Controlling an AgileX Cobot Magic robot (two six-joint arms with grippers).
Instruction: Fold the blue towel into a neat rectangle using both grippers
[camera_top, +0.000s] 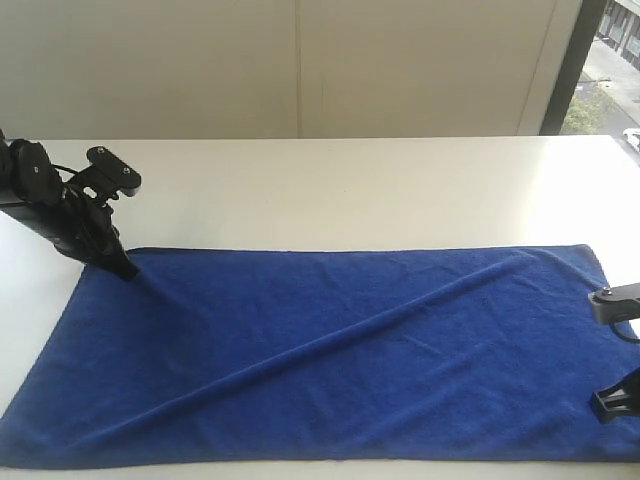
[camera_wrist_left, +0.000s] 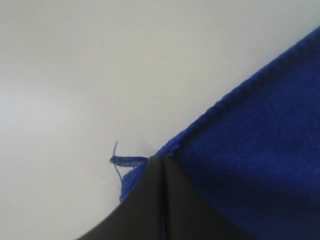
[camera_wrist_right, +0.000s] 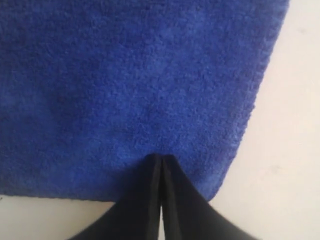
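The blue towel (camera_top: 330, 350) lies spread flat on the white table, with one raised crease running from its near left corner to its far right. My left gripper (camera_top: 126, 270) is shut on the towel's far left corner. In the left wrist view the closed fingertips (camera_wrist_left: 162, 157) meet at that corner of the towel (camera_wrist_left: 260, 150), where a loose thread sticks out. My right gripper (camera_top: 605, 403) is shut at the towel's near right corner, partly cut off by the frame edge. In the right wrist view its tips (camera_wrist_right: 161, 157) touch the flat towel (camera_wrist_right: 125, 75). Cloth shows pinched between the left fingers, but none between the right.
The white table (camera_top: 350, 190) stretches bare behind the towel up to a pale wall (camera_top: 300, 60). A window (camera_top: 610, 70) is at the far right. The towel's near hem lies close to the table's front edge.
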